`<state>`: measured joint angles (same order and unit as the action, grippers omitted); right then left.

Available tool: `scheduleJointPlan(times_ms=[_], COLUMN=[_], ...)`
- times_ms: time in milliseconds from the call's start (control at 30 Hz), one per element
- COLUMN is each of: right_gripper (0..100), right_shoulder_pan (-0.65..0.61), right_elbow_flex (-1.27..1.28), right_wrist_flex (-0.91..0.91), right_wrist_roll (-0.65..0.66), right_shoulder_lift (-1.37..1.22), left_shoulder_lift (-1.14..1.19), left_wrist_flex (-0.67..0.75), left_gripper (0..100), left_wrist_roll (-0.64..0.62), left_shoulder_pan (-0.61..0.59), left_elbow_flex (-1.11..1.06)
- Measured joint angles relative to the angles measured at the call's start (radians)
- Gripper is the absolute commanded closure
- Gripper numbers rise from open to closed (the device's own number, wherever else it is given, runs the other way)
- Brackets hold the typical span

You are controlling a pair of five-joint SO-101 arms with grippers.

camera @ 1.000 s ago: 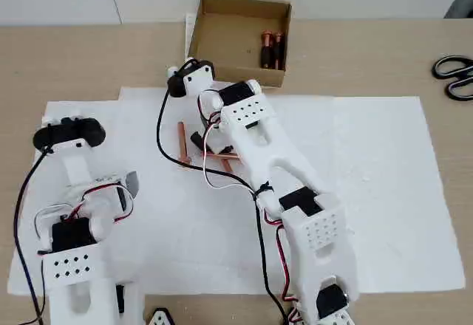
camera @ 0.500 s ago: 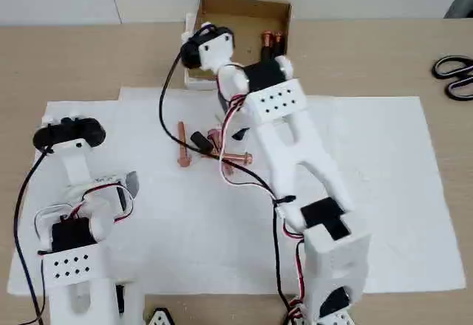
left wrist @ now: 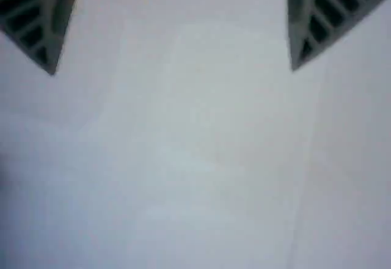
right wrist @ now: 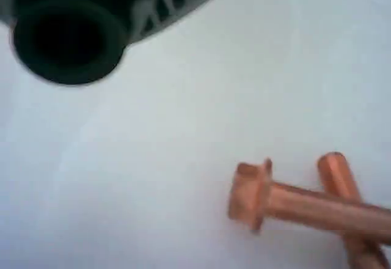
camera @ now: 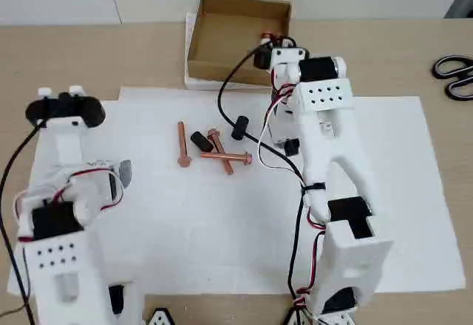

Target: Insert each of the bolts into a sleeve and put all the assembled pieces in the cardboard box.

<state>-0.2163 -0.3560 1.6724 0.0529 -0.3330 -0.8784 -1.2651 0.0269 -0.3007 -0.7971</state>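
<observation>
My right pincer hangs over the white paper just on the near side of the cardboard box, below the corner on my right arm's side. As best I can judge it is closed on a black sleeve, which sits end-on against my ribbed finger, clear of the paper, with its bore unblocked. The step in hand, I take it, is to get a bolt into that bore. To do it well I should keep the squeeze on the sleeve's wall and never across its mouth, and bring shaft and bore onto one line before pushing, because with any tilt the tip will catch on the rim. The crossed bolt lies nearest. It is farther from the box than my pincer, a little toward the box's middle, and apart from the sleeve. But it shows me its flanged head, and a second bolt lies across its shaft, so it is a poor first choice. The lone bolt, on the near side of the box's other corner, lies free. Spare sleeves rest beside those bolts, on their box side. My left pincer is spread wide over bare paper with nothing in it, so I judge it should fetch the lone bolt.
</observation>
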Motion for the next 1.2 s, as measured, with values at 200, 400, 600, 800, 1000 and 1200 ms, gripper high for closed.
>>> scheduleJointPlan(times_ms=[200,400,600,800,1000,1200], right_gripper=[99.1,95.7,90.5,90.2,86.6,83.7], right_shoulder_pan=[0.029,0.031,0.031,0.031,0.034,0.026], right_elbow_flex=[0.167,0.287,0.315,0.316,0.310,0.310], right_wrist_flex=[-0.124,-0.230,-0.262,-0.273,-0.295,-0.295], right_wrist_roll=[0.000,0.000,0.000,0.000,0.000,0.000], right_shoulder_lift=[0.000,0.000,0.000,-0.002,-0.066,-0.069], left_shoulder_lift=[0.126,0.129,0.129,0.129,0.129,0.129], left_wrist_flex=[-0.018,-0.018,-0.018,-0.018,-0.018,-0.018], left_gripper=[77,77,77,77,77,77], left_wrist_roll=[-0.023,-0.037,-0.037,-0.037,-0.037,-0.037], left_shoulder_pan=[0.000,0.000,0.000,0.000,0.000,0.000], left_elbow_flex=[0.051,0.054,0.054,0.054,0.054,0.054])
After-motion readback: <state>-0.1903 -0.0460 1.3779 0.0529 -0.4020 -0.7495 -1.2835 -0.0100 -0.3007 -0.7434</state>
